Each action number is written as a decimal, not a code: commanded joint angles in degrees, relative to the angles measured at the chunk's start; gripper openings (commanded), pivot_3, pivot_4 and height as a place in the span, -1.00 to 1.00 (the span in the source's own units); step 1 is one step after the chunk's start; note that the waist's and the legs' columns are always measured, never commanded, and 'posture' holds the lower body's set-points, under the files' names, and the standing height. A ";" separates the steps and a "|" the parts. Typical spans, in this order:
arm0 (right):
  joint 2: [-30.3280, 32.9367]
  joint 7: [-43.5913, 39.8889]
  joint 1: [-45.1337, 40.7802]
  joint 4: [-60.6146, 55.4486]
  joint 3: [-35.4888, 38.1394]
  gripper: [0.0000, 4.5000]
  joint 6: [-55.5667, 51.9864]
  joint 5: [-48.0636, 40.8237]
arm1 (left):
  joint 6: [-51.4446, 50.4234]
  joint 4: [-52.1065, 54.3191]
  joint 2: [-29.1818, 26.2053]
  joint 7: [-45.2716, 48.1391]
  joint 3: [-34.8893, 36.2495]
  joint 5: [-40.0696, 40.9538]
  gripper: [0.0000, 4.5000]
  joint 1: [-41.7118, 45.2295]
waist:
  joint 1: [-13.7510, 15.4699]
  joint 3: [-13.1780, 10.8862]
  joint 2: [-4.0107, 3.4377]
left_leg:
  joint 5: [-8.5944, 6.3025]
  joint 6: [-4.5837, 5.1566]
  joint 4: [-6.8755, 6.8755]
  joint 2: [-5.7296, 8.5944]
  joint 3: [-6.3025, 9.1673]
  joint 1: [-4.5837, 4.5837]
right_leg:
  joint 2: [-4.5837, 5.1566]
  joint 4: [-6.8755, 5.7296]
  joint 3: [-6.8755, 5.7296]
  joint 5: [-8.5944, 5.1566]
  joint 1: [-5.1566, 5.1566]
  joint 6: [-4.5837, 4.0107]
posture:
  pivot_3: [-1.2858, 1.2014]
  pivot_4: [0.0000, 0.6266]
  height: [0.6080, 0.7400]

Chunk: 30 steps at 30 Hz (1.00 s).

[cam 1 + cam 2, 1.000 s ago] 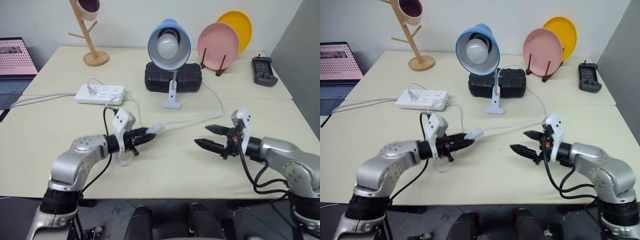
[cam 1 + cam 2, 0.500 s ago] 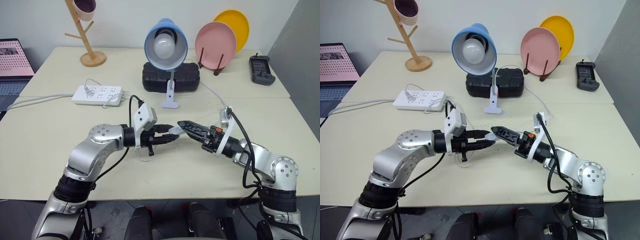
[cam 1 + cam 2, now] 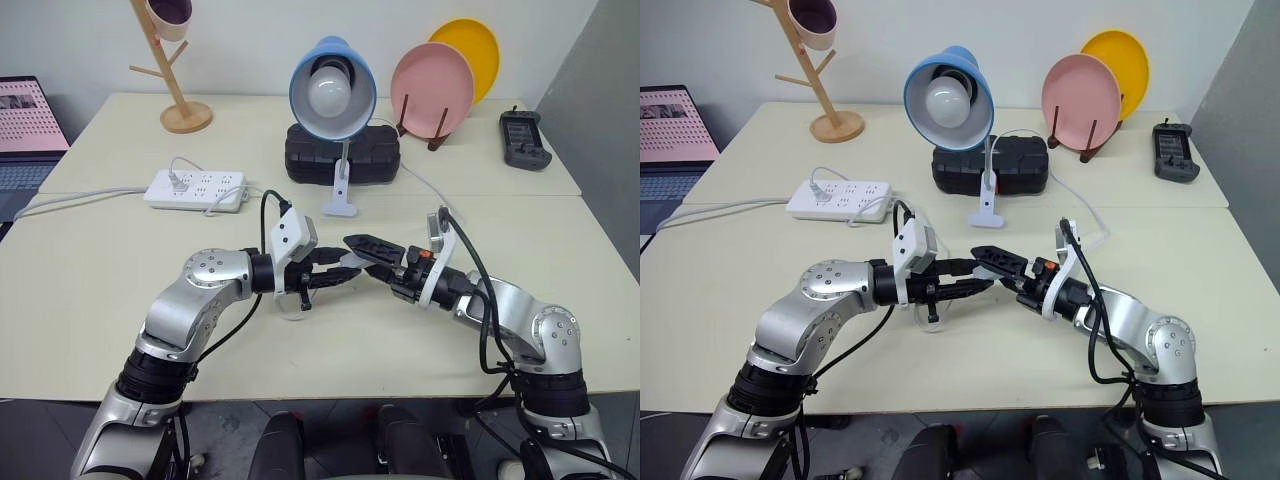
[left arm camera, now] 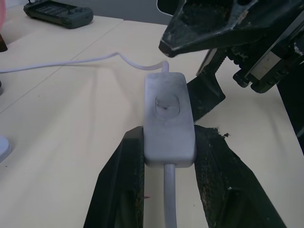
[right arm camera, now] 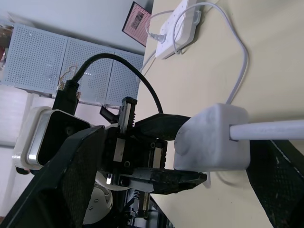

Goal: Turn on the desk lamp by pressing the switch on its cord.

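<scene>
Switch pinched in left gripper above table, rocker facing up for pressing. Right gripper spread wide, fingers straddling switch. Desk lamp unlit behind.

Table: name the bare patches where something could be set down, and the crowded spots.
Bare: the near left of the table, before the power strip; the right side below the remote. Crowded: the centre, where both grippers meet at the switch, and the back row around the lamp and plates.
</scene>
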<state>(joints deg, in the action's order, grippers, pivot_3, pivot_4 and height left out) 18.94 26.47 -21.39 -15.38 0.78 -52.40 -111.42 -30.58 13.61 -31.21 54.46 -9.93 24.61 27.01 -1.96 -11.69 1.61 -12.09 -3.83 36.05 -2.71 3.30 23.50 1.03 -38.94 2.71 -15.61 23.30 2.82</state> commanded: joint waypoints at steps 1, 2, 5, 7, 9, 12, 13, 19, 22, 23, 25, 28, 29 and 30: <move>0.68 -0.41 -0.39 -1.98 -0.32 0.79 1.51 -1.58 | 0.39 1.78 0.35 -0.31 0.47 0.11 -0.52 1.01 | 0.01 0.00 0.00 | 0.00 0.00 0.00 0.00 0.00 0.00 | 0.00 0.00 0.00 0.00 0.00 0.01 | 0.03 -0.52 1.00; 0.82 -0.52 -0.40 -1.97 -0.43 0.68 1.62 -1.58 | 0.30 1.75 0.43 -0.39 0.46 0.13 -0.52 1.17 | 0.02 0.00 0.00 | 0.00 0.00 0.00 0.00 0.00 0.00 | 0.00 0.00 0.00 -0.01 0.00 0.01 | 0.03 -0.52 1.00; 1.19 -0.47 -0.37 -1.91 -0.73 0.36 2.08 -1.58 | 0.25 1.57 0.49 -0.40 0.48 0.13 -0.52 1.57 | 0.02 0.00 0.00 | 0.00 0.00 0.00 0.00 0.00 0.00 | 0.00 0.00 0.00 -0.01 0.00 0.01 | 0.03 -0.52 1.00; 1.54 -0.34 -0.24 -1.87 -0.91 0.09 2.34 -1.58 | 0.21 1.64 0.46 -0.34 0.49 0.19 -0.52 1.71 | 0.03 0.00 0.00 | 0.00 0.00 0.00 0.00 0.00 0.00 | 0.00 0.00 0.00 -0.01 0.00 0.01 | 0.03 -0.52 1.00; 1.79 -0.44 -0.05 -1.92 -1.06 -0.08 2.51 -1.58 | 0.12 1.75 0.46 -0.36 0.51 0.28 -0.52 1.75 | 0.04 0.00 0.00 | 0.00 0.00 0.00 0.00 0.00 0.00 | 0.00 0.01 0.00 -0.01 0.00 0.01 | 0.03 -0.52 1.00; 2.12 -0.50 0.09 -2.03 -1.39 -0.37 2.82 -1.58 | 0.12 1.74 0.45 -0.35 0.54 0.29 -0.52 1.71 | 0.04 0.00 0.00 | 0.00 0.00 0.00 0.00 0.00 0.01 | 0.00 0.02 0.00 -0.01 0.00 0.00 | 0.03 -0.52 1.00; 2.14 -0.50 0.14 -2.10 -1.50 -0.50 2.99 -1.58 | 0.15 1.77 0.44 -0.36 0.56 0.30 -0.52 1.67 | 0.03 0.00 0.00 | 0.00 0.00 0.00 0.00 0.00 0.02 | 0.00 0.02 0.00 -0.01 0.01 0.01 | 0.03 -0.52 1.00; 2.77 -0.63 0.41 -2.23 -1.95 -0.75 3.30 -1.58 | 0.09 2.10 0.50 -0.47 0.52 0.35 -0.52 1.59 | 0.04 0.00 0.00 | 0.00 0.00 0.00 0.00 0.00 0.02 | 0.00 0.02 0.00 -0.02 0.01 0.02 | 0.03 -0.52 1.00; 2.94 -0.71 0.33 -2.14 -2.09 -0.75 3.43 -1.58 | 0.17 2.16 0.55 -0.50 0.42 0.28 -0.52 1.68 | 0.04 0.00 0.00 | 0.00 0.00 0.00 0.00 0.00 0.02 | 0.00 0.02 0.00 -0.02 0.01 0.02 | 0.03 -0.52 1.00; 2.90 -0.68 0.39 -2.17 -2.13 -0.75 3.54 -1.58 | 0.24 2.25 0.50 -0.47 0.39 0.24 -0.52 1.63 | 0.04 0.00 0.00 | 0.00 0.00 -0.01 0.00 0.00 0.02 | 0.00 0.02 0.00 -0.02 0.01 0.02 | 0.03 -0.52 1.00; 3.11 -0.62 0.45 -2.22 -2.35 -0.75 3.63 -1.58 | 0.40 2.35 0.39 -0.39 0.36 0.14 -0.52 1.51 | 0.04 0.00 0.00 | 0.00 0.00 -0.01 0.00 0.00 0.02 | 0.00 0.02 -0.01 -0.02 0.01 0.01 | 0.03 -0.52 1.00; 3.45 -0.39 0.35 -2.11 -2.61 -0.75 3.71 -1.56 | 0.46 2.43 0.34 -0.33 0.29 0.05 -0.52 1.53 | 0.04 0.00 0.00 | 0.00 0.00 -0.01 0.00 0.00 0.03 | 0.00 0.02 0.00 -0.02 0.01 0.02 | 0.03 -0.52 1.00; 3.61 -0.29 0.24 -2.02 -2.73 -0.75 3.69 -1.47 | 0.46 2.41 0.35 -0.32 0.26 0.00 -0.52 1.57 | 0.04 0.00 0.00 | 0.00 0.00 0.00 0.00 0.00 0.02 | 0.00 0.02 0.00 -0.02 0.01 0.02 | 0.03 -0.52 1.00; 3.94 -0.27 0.18 -2.10 -2.88 -0.75 3.53 -1.08 | 0.47 2.55 0.31 -0.30 0.26 -0.01 -0.52 1.46 | 0.04 0.00 0.00 | 0.00 0.00 -0.01 0.00 0.00 0.03 | 0.00 0.02 0.00 -0.03 0.01 0.02 | 0.03 -0.52 1.00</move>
<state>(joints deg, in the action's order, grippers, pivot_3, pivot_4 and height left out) 21.82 25.93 -20.91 -15.55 -2.22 -49.24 -111.71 -30.79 13.72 -30.97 54.28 -9.82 24.68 27.88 -1.92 -11.69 1.61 -12.09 -3.83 36.05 -2.71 3.30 23.53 1.03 -38.91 2.71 -15.64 23.31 2.84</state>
